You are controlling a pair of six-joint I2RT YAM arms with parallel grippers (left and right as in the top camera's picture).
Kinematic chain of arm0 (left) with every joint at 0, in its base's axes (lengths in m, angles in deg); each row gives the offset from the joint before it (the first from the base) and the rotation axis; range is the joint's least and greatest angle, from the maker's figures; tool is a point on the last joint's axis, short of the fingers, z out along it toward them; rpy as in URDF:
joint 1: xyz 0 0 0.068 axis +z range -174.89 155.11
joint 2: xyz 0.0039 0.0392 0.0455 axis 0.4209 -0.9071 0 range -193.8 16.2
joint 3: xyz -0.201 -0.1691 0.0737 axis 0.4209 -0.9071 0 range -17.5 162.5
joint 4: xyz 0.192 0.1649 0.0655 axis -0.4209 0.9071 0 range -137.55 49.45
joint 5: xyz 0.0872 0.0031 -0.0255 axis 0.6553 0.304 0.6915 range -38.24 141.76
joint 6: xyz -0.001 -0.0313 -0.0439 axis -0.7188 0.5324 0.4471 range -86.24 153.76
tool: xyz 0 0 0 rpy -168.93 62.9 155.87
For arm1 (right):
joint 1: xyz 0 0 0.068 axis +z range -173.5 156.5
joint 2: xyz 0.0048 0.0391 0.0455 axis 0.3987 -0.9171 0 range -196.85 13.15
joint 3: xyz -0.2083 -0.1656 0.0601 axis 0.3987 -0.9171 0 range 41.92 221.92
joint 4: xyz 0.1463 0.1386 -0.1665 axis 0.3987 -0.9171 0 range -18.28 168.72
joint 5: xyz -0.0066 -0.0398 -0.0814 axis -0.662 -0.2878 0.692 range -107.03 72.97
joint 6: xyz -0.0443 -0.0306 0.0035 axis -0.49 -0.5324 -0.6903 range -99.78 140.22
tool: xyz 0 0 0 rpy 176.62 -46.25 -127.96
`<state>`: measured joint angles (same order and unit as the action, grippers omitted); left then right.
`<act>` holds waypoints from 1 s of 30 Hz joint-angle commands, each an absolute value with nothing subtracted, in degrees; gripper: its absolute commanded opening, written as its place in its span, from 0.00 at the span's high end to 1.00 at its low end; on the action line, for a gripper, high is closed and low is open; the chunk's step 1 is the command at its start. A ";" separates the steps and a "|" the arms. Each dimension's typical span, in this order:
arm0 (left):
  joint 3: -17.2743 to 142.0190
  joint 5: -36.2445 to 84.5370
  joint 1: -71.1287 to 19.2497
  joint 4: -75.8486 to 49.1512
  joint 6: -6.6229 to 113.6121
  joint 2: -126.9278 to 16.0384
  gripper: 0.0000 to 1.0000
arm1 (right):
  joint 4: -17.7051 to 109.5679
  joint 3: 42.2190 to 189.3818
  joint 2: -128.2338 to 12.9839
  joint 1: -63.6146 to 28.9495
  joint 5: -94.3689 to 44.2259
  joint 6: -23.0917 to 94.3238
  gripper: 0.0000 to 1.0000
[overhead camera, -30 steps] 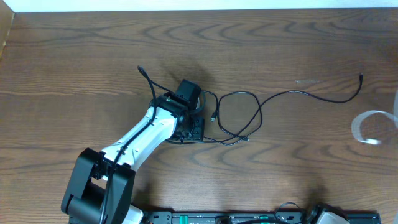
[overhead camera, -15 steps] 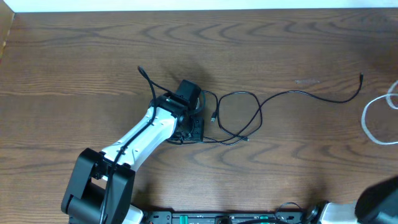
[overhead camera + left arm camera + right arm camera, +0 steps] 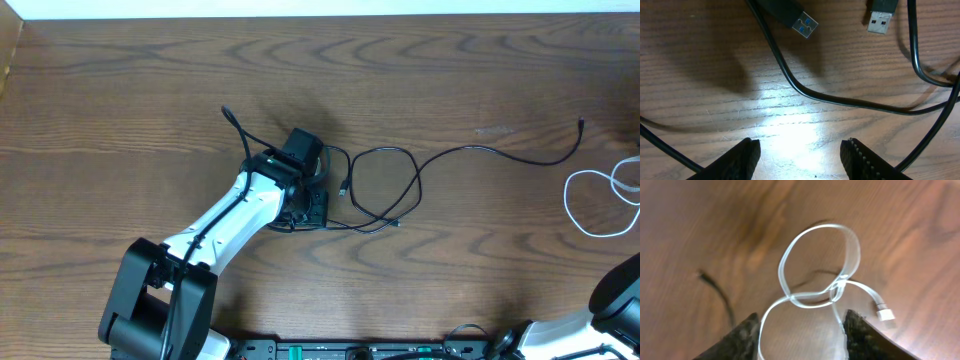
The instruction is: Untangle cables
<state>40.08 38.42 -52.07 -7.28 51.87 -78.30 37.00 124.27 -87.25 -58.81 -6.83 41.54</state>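
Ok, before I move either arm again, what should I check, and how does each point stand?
1. White cable clear of the black cable: ok. It lies alone near the table's right edge.
2. Right gripper free of the white cable: ok. The jaws are apart and nothing is pinched.
3. White cable laid out without crossings: not ok. It loops and crosses over itself.
4. Left gripper ready to grasp: ok. It is open, with bare wood between the fingers.
5. Black cable untangled: not ok. Its loops cross beside the left gripper.
6. A strand lined up between the left fingers: not ok. The nearest strand lies ahead of them.
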 commanded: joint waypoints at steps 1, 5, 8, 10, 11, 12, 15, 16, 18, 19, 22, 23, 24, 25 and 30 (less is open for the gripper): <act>40.69 38.99 -52.09 -7.09 51.36 -78.91 0.43 | 36.67 124.53 -87.25 -58.96 -22.59 39.70 0.46; 40.80 39.82 -51.72 -7.09 51.28 -78.60 0.43 | 34.03 124.53 -87.25 -56.80 -34.24 34.96 0.37; 41.15 40.54 -50.39 -7.04 51.04 -77.29 0.43 | 30.60 124.53 -87.25 -54.08 -34.57 31.42 0.33; 41.30 40.52 -48.99 -7.06 50.88 -75.65 0.43 | 27.41 124.53 -87.25 -51.11 -34.59 28.18 0.30; 41.30 40.52 -48.24 -7.06 50.90 -74.71 0.43 | 26.31 124.53 -87.25 -49.80 -34.57 27.03 0.29; 41.30 40.52 -47.39 -7.04 50.88 -73.71 0.43 | 25.09 124.53 -87.25 -48.21 -34.57 25.85 0.28; 41.30 40.52 -44.77 -6.54 50.90 -71.00 0.39 | 22.14 124.53 -87.25 -42.87 -34.57 24.03 0.25; 41.28 40.52 -43.68 -6.10 50.93 -70.19 0.39 | 21.24 124.51 -87.27 -40.45 -34.59 23.05 0.24; 41.28 40.50 -42.26 -5.32 50.95 -69.82 0.39 | 20.22 124.42 -87.27 -36.77 -34.55 22.22 0.23; 41.28 40.50 -41.69 -4.86 50.95 -69.84 0.39 | 19.91 124.29 -87.27 -35.05 -34.55 21.93 0.23; 41.19 40.50 -40.40 -2.89 50.97 -69.95 0.39 | 19.39 122.89 -87.27 -28.64 -33.87 21.82 0.22; 41.17 40.50 -40.38 -2.56 50.95 -69.95 0.39 | 19.54 122.22 -87.27 -26.89 -33.91 21.85 0.22; 41.11 40.50 -40.38 -2.23 50.95 -69.95 0.39 | 19.82 121.49 -87.27 -25.34 -33.91 21.89 0.22; 41.11 40.50 -40.40 -1.91 50.95 -69.95 0.39 | 20.41 120.40 -87.27 -23.35 -33.91 21.89 0.22; 40.73 40.50 -40.40 -1.29 50.95 -69.95 0.39 | 25.97 113.23 -87.27 -14.94 -33.41 24.10 0.21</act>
<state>40.34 40.10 -40.66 -1.67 51.67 -69.88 23.78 117.25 -87.30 -18.85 -33.74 23.00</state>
